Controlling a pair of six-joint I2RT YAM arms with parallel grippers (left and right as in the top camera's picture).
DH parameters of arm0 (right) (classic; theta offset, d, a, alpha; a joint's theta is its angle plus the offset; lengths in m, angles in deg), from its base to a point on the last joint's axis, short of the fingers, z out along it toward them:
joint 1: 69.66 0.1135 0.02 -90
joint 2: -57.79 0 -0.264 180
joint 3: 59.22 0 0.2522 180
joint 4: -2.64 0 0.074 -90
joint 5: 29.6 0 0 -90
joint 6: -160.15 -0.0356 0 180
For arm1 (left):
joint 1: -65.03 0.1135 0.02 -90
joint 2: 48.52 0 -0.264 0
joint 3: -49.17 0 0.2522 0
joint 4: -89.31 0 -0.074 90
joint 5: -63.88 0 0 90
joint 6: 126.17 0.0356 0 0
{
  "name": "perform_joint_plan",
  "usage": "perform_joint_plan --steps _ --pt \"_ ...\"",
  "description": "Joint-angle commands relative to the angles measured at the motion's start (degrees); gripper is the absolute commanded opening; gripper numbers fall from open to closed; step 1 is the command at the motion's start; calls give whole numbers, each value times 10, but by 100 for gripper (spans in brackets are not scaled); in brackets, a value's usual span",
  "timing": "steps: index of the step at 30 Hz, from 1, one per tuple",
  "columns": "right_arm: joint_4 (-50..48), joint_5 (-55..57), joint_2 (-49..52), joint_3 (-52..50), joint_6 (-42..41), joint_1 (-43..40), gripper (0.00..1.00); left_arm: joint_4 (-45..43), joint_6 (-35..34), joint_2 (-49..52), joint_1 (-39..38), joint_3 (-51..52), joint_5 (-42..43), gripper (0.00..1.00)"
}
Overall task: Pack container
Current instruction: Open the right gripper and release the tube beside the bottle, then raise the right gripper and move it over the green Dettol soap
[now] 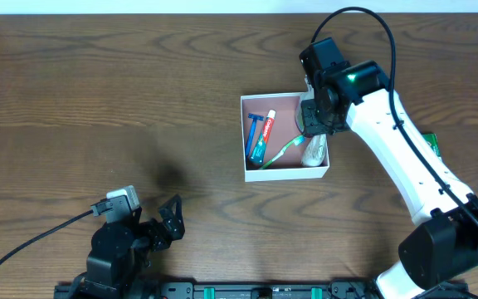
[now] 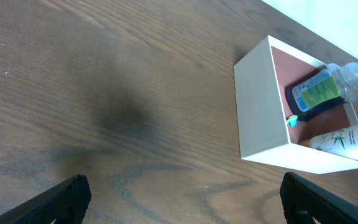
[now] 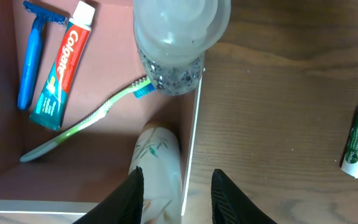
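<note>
**Box filled, right hand half open above it**

We see the container [image 1: 285,173] a little toward 3 o'clock from the table's middle. Inside lie a razor [image 3: 30,62] and toothpaste [image 3: 64,68] at its 9 o'clock side, and a toothbrush [image 3: 86,124] across the middle. A tube [image 3: 157,162] and a bottle [image 3: 176,43] are at its 3 o'clock wall. The right gripper [image 3: 179,174] hangs there, fingers somewhat apart, gripping nothing. The left gripper [image 1: 160,224] is at 7 o'clock, spread wide.

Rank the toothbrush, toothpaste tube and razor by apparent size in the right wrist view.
1. Green toothbrush, longest.
2. Toothpaste tube, slightly shorter but wider; by area it could lead.
3. Blue razor, smallest.
All lie on the container floor, about equally near.
</note>
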Motion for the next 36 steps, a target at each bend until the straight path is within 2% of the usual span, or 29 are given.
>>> perform_joint_plan --steps 1,14,22,26,28,29,36 --pt "-2 9 6 -2 -4 6 34 0 1 -3 3 -2 -3 98" --pt "-14 29 6 6 -4 5 35 0 1 -3 3 -2 -3 98" --pt "27 31 6 132 7 -14 42 0 1 -3 2 -2 -3 98" --pt "67 40 6 227 17 -41 57 0 1 -3 3 -2 -3 98" --pt "89 48 6 268 18 -61 89 0 1 -3 2 -2 -3 98" --pt "105 53 6 289 18 -77 99 0 1 -3 2 -2 -3 98" --pt "197 55 7 303 -6 -212 99 0 1 -3 3 -2 -3 98"
